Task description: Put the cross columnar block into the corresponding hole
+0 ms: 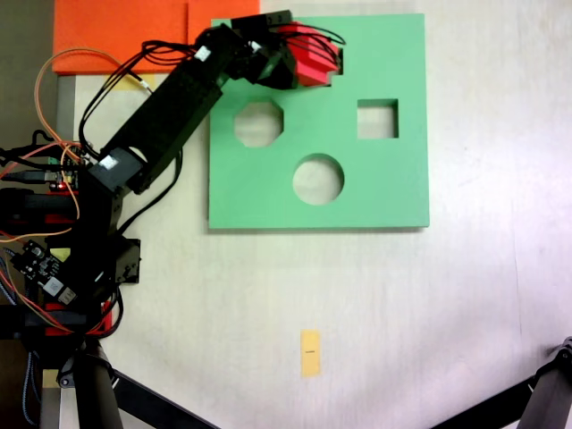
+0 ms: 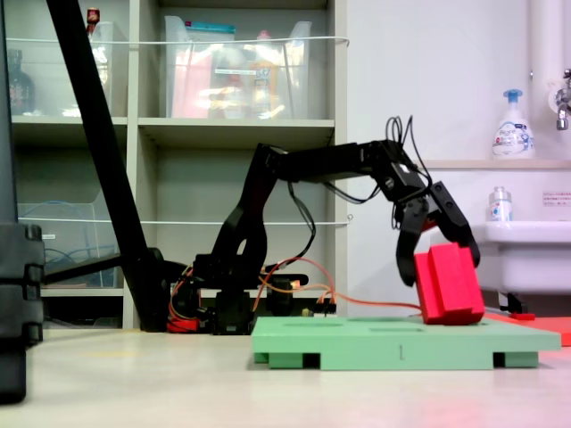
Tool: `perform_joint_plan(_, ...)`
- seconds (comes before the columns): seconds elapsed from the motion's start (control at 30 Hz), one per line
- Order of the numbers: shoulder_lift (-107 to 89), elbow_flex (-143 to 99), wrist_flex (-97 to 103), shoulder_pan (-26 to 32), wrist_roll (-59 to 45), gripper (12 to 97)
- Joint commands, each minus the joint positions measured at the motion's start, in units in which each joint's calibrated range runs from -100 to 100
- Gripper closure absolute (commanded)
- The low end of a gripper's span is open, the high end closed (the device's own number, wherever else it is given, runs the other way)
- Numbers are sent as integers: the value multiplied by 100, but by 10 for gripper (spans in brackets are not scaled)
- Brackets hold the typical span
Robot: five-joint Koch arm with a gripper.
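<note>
One fixed view looks straight down; another sits low at table level; both share the green board (image 1: 393,179) (image 2: 393,343).

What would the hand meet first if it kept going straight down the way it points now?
The hand points down, shut on the red cross block. Pushed on, the block's lower end, already at the green board, would press into the board near the middle of one edge; whether it lines up with a cutout there is unclear.
</note>
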Motion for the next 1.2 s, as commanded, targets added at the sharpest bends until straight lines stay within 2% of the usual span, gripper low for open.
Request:
perform_joint_plan(0.0,-71,555,510,39,54,649)
perform_joint_plan(1.17,572,744,1155,-210,93,616)
